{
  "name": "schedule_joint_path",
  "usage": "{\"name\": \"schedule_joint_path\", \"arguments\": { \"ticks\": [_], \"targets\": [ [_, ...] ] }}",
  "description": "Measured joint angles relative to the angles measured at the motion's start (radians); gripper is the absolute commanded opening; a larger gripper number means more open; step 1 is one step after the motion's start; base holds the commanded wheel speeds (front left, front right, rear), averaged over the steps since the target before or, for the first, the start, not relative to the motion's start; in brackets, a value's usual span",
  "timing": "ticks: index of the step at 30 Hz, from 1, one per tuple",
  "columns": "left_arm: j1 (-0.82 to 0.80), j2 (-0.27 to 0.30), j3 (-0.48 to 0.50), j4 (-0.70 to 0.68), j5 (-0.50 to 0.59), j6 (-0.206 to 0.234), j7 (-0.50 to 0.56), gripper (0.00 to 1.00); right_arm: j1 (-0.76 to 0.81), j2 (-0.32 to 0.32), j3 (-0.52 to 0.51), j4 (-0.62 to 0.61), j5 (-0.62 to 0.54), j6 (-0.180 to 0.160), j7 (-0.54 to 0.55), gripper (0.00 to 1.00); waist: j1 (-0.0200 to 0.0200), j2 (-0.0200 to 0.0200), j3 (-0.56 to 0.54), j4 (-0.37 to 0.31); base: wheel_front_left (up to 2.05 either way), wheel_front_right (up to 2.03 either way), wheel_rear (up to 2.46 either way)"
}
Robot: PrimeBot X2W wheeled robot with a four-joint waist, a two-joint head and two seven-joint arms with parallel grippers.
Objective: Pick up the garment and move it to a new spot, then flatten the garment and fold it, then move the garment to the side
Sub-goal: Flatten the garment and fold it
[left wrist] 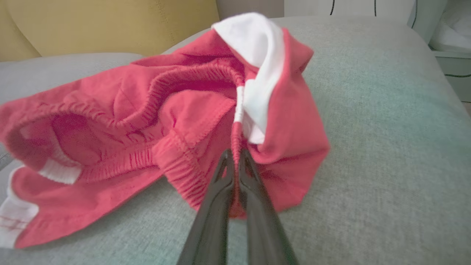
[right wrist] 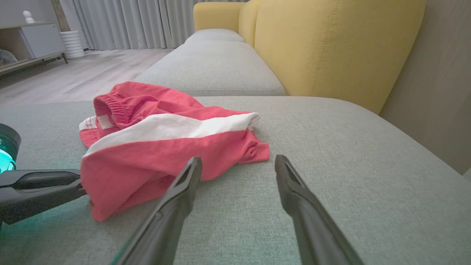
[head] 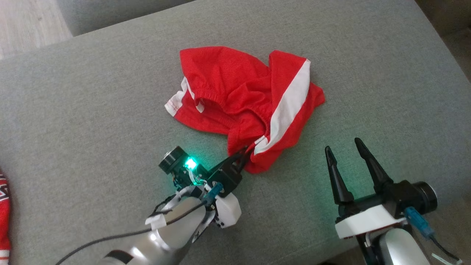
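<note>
The garment, red shorts with white side stripes, lies crumpled on the grey cushion. My left gripper reaches in from the near side and is shut on the garment's near edge. In the left wrist view its two dark fingers press together on a red fold of the garment beside the white stripe. To the right of the garment, my right gripper hovers over bare cushion, open and holding nothing. In the right wrist view the garment lies just ahead and left of the right gripper.
A second red cloth peeks in at the cushion's left edge. Yellow sofa backrests rise beyond the cushion. Wooden floor shows past the far left corner. The cushion's near edge runs close under my right arm.
</note>
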Motion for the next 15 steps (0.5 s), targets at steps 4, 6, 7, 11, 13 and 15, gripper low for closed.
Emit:
{"name": "schedule_joint_path", "arguments": {
  "ticks": [4, 6, 7, 11, 13, 15],
  "targets": [
    [-0.023, 0.000, -0.008, -0.007, -0.033, 0.003, 0.000, 0.00, -0.003, 0.000, -0.010, 0.000, 0.000, 0.000, 0.000, 1.00, -0.0001, 0.0000, -0.004, 0.011, 0.00, 0.00, 0.00],
    [-0.032, 0.000, 0.008, -0.047, -0.042, 0.026, 0.000, 0.00, -0.003, 0.000, -0.018, 0.000, 0.000, 0.000, 0.000, 1.00, -0.0001, 0.0000, -0.011, 0.022, 0.00, 0.00, 0.00],
    [-0.036, 0.000, 0.023, -0.074, -0.047, 0.037, 0.000, 0.00, -0.003, 0.000, -0.020, 0.000, 0.000, 0.000, 0.000, 1.00, -0.0002, 0.0000, -0.015, 0.029, 0.00, 0.00, 0.00],
    [-0.036, -0.001, 0.102, -0.194, -0.052, 0.076, 0.000, 0.00, 0.001, 0.000, -0.027, -0.001, 0.000, 0.000, 0.000, 1.00, -0.0002, 0.0000, -0.035, 0.067, 0.00, 0.00, 0.00],
    [-0.020, 0.000, 0.155, -0.264, -0.060, 0.095, -0.002, 0.00, 0.006, 0.000, -0.030, -0.002, 0.000, 0.000, 0.000, 1.00, -0.0002, 0.0000, -0.046, 0.089, 0.00, 0.00, 0.00],
    [0.022, 0.009, 0.201, -0.330, -0.069, 0.109, -0.004, 0.00, 0.009, 0.000, -0.032, -0.002, 0.000, 0.000, 0.000, 1.00, -0.0002, 0.0000, -0.056, 0.112, 0.00, 0.00, 0.00]
  ]
}}
